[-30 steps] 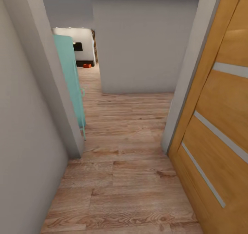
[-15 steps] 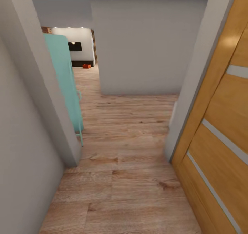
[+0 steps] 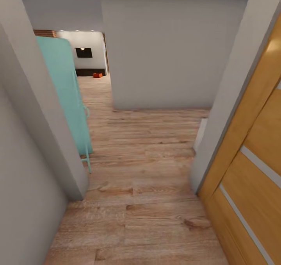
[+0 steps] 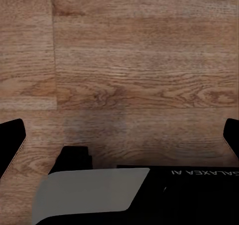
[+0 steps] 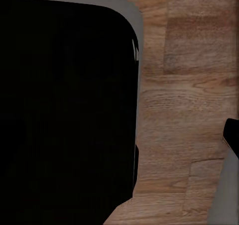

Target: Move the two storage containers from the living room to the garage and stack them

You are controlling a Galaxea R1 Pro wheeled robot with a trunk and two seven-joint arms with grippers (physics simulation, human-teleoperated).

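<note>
1. One storage container (image 3: 97, 75), a small orange-red box, is sitting far off on the wood floor (image 3: 148, 167) of the living room (image 3: 89, 58) at the end of the passage; it is lying just in front of a long low dark cabinet (image 3: 90, 72) against the back wall; it is too small here to tell more about it.
2. A black TV (image 3: 84, 52) is hanging on the pale wall above that cabinet; a strip of red brick (image 3: 45, 33) is peeking over the top of a teal panel (image 3: 66, 93).
3. The teal panel is standing upright along the left side of the passage, partly hidden behind a grey wall corner (image 3: 47, 112); a thin teal leg is reaching down to the planks.
4. A broad grey wall (image 3: 164, 50) is closing off the middle of the head view; an orange-brown wooden door (image 3: 249, 167) with pale stripes is standing open at the right, against a grey door frame (image 3: 230, 97).
5. The left gripper (image 4: 119, 145) is pointing down at the planks; its two dark fingertips (image 4: 11, 140) are showing at opposite edges of the wrist view, spread wide apart with nothing between them; part of the robot's black and grey body (image 4: 99, 195) is lying beneath.
6. The right wrist view is looking past a large black part of the robot (image 5: 64, 110) at the wood floor; one dark fingertip (image 5: 231, 135) is showing at the edge; I cannot tell whether this claw is apart or together.
</note>
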